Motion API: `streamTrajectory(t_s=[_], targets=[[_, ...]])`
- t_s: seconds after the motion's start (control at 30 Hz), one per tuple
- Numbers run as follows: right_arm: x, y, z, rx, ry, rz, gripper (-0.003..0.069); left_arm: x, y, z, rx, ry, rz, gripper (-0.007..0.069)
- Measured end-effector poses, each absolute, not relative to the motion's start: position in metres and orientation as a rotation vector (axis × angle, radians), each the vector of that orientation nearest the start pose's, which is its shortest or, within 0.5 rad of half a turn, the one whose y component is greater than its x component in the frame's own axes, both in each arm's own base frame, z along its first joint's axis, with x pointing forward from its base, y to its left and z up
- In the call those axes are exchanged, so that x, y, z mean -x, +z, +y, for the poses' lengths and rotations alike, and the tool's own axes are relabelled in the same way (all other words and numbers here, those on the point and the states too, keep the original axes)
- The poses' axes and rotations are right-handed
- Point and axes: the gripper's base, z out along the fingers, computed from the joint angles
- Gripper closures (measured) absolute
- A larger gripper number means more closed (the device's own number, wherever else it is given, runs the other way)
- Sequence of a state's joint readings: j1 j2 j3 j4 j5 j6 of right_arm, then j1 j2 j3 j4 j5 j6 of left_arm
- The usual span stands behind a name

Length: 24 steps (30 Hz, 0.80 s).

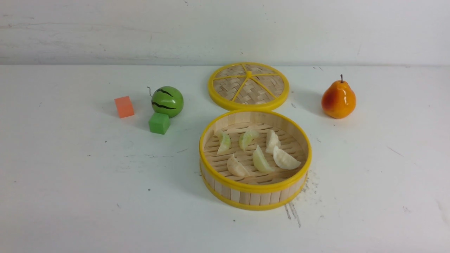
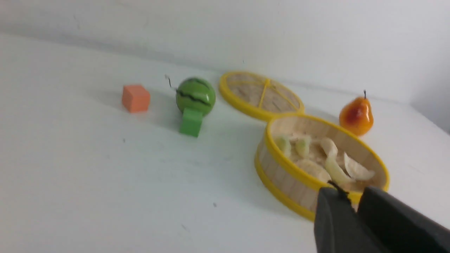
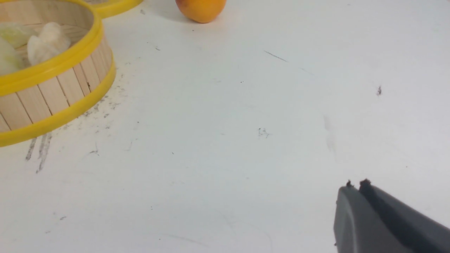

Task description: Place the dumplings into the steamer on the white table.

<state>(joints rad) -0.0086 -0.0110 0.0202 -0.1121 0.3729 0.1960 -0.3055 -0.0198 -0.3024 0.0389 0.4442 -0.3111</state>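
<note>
The steamer point(image 1: 255, 188), a round bamboo basket with yellow rims, stands on the white table point(image 1: 88, 193) at centre. Several dumplings point(image 1: 260, 160) lie on its slatted floor, most cream-white and two pale green. Neither gripper shows in the front view. In the left wrist view my left gripper point(image 2: 353, 193) hangs off the near side of the steamer point(image 2: 281, 156), with its dark fingers almost together and nothing between them. My right gripper point(image 3: 355, 184) is shut and empty over bare table, well off to the side of the steamer point(image 3: 52, 95).
The flat woven lid point(image 1: 248, 86) lies just behind the steamer. A pear point(image 1: 338, 99) stands at the back right. To the left are a green watermelon ball point(image 1: 167, 101), a green cube point(image 1: 159, 123) and an orange cube point(image 1: 124, 106).
</note>
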Motion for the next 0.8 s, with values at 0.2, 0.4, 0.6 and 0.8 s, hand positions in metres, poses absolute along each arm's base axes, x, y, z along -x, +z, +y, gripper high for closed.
streamTrajectory(t_s=[0.2,0.4,0.6,0.8], targets=[[-0.052,0.174,-0.004,-0.121,0.019,1.859,0.0642,-0.044,0.242,-0.005,0.146,-0.272,1.585,0.0638],[-0.052,0.174,-0.004,-0.121,0.019,1.86,0.0639,-0.051,0.206,0.002,0.302,-0.15,1.673,0.0638],[-0.052,0.174,-0.004,-0.121,0.019,1.86,0.0639,-0.054,0.178,0.002,0.299,-0.159,1.775,0.0638],[-0.052,0.174,-0.004,-0.121,0.019,1.86,0.0639,-0.053,0.175,-0.001,0.235,-0.197,1.806,0.0638]])
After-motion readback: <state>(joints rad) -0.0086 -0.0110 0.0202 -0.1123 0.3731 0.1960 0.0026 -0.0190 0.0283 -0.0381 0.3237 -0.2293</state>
